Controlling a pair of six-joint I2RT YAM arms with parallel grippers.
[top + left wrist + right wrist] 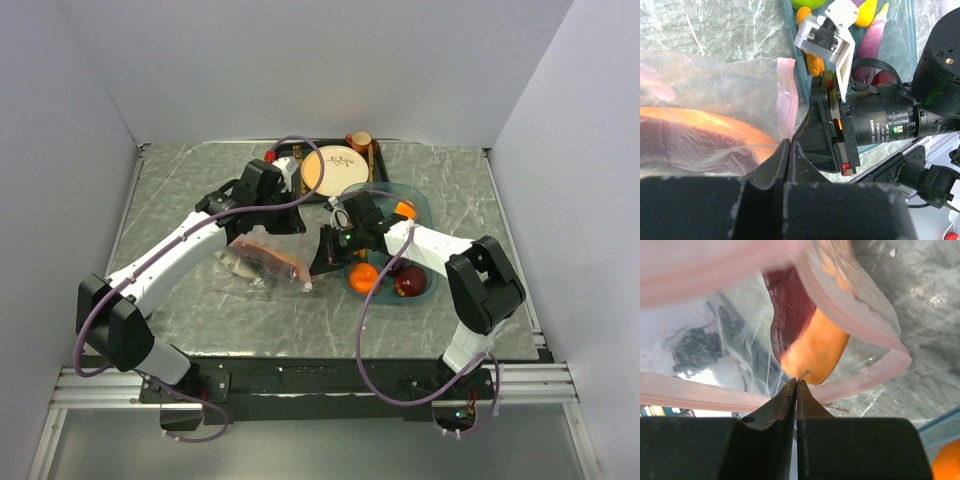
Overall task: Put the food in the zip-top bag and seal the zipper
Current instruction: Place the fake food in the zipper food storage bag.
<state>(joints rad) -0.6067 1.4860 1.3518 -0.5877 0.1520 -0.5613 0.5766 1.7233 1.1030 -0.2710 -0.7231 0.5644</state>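
Note:
The clear zip-top bag [262, 262] lies mid-table with its pink zipper strip [867, 372] gaping open. An orange-and-brown food piece [807, 342] is inside it, also seen in the left wrist view [700, 132]. My left gripper [297, 254] is shut on the bag's edge beside the pink strip [786, 92]. My right gripper [322, 262] faces it, shut on the bag's mouth edge [796, 382]. An orange [363, 277], a red apple [410, 282], an eggplant [870, 42] and a green apple [807, 2] lie in the teal tray [425, 215].
A black tray at the back holds the cream-and-orange plate [332, 168] and a brown mug [359, 141]. The teal tray sits right of the bag, close under the right arm. White walls enclose the marble table on three sides.

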